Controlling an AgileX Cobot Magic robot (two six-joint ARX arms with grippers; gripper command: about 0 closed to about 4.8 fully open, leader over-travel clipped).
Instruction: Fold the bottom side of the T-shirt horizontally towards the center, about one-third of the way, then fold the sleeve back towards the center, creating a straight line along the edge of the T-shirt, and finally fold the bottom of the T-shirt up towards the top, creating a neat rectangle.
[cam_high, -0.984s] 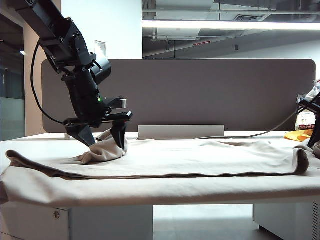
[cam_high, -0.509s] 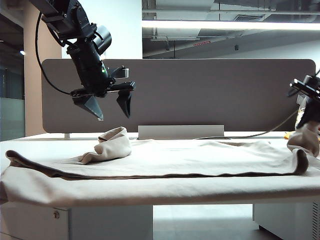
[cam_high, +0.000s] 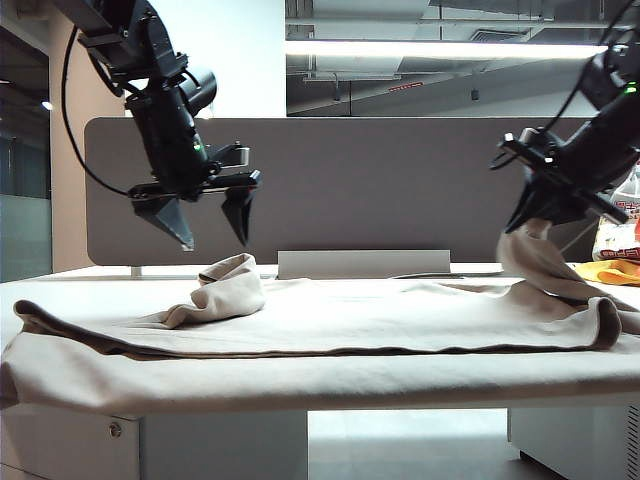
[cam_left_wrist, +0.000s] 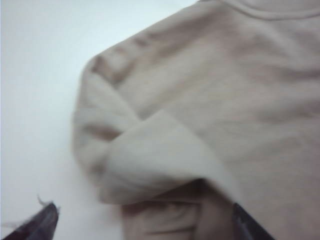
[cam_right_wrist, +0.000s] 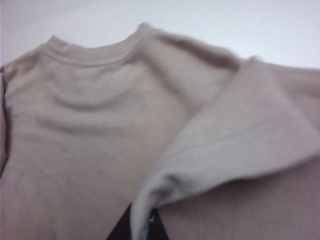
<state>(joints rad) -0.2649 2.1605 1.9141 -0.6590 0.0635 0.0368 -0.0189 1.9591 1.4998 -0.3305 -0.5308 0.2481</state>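
The beige T-shirt (cam_high: 380, 320) lies spread across the table, its near edge folded over in a long straight line. Its left sleeve (cam_high: 228, 290) rests folded in a soft lump on the body. My left gripper (cam_high: 214, 240) hangs open above that sleeve, holding nothing. In the left wrist view the open gripper (cam_left_wrist: 142, 230) has the sleeve (cam_left_wrist: 150, 160) below it. My right gripper (cam_high: 530, 222) is shut on the right sleeve (cam_high: 540, 262) and holds it lifted above the shirt. The right wrist view shows the gripper (cam_right_wrist: 142, 225) pinching the sleeve's edge (cam_right_wrist: 235, 135), with the collar (cam_right_wrist: 90, 52) beyond.
A grey partition panel (cam_high: 400, 180) stands behind the white table (cam_high: 60, 285). A pale low bar (cam_high: 360, 263) lies along the table's back edge. A small yellow cloth (cam_high: 610, 270) sits at the far right, beside the lifted sleeve.
My left gripper opened, let go of the left sleeve and rose; the sleeve stayed folded. My right gripper came in from the right edge, lifting the right sleeve up and toward the centre.
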